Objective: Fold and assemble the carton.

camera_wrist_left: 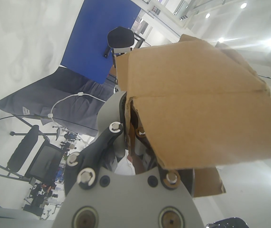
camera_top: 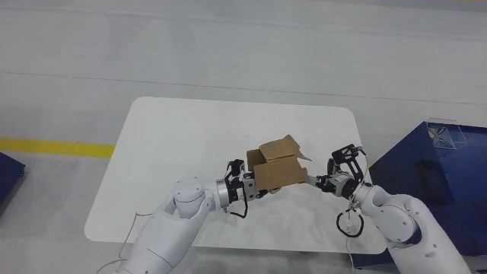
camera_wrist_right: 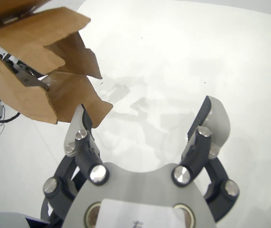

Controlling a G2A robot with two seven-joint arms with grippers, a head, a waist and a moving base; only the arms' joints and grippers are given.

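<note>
A brown cardboard carton [camera_top: 278, 164], partly folded with its flaps loose, is held well above the white table [camera_top: 190, 137]. My left gripper [camera_top: 247, 185] is shut on one carton wall; in the left wrist view the carton [camera_wrist_left: 197, 107] rises over the left gripper [camera_wrist_left: 128, 119], whose far finger is hidden by cardboard. My right gripper [camera_top: 333, 173] stands open on the carton's other side. In the right wrist view the carton [camera_wrist_right: 31, 48] has its open end toward the camera, and one pointed flap [camera_wrist_right: 97, 110] touches a finger [camera_wrist_right: 84, 119] of the right gripper [camera_wrist_right: 144, 117].
A dark blue bin [camera_top: 441, 175] with a clear plastic piece on top stands off the table's right edge. A yellow floor line [camera_top: 53, 147] runs to the left. The table's far half [camera_wrist_right: 173, 36] is bare white surface.
</note>
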